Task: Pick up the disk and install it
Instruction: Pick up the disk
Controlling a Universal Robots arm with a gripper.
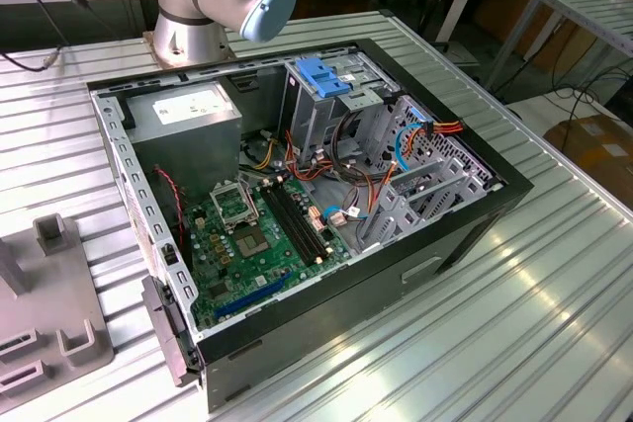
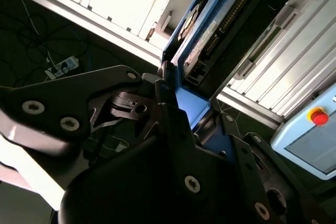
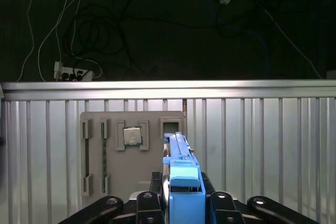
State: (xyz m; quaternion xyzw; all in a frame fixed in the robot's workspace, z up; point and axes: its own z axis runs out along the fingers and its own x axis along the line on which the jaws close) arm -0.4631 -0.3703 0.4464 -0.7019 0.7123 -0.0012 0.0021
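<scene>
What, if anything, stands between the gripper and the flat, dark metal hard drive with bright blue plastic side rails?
Nothing visible does. In both wrist views the gripper is already shut on the disk and holds it edge-on. Beyond it, a grey slotted holder plate lies on the ribbed metal table.

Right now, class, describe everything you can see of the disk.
The disk is a flat, dark metal drive with a white printed label and bright blue plastic side rails. The gripper is shut on it from both sides. It shows edge-on in the first wrist view, pointing toward a grey holder; whether they touch cannot be told.
</scene>
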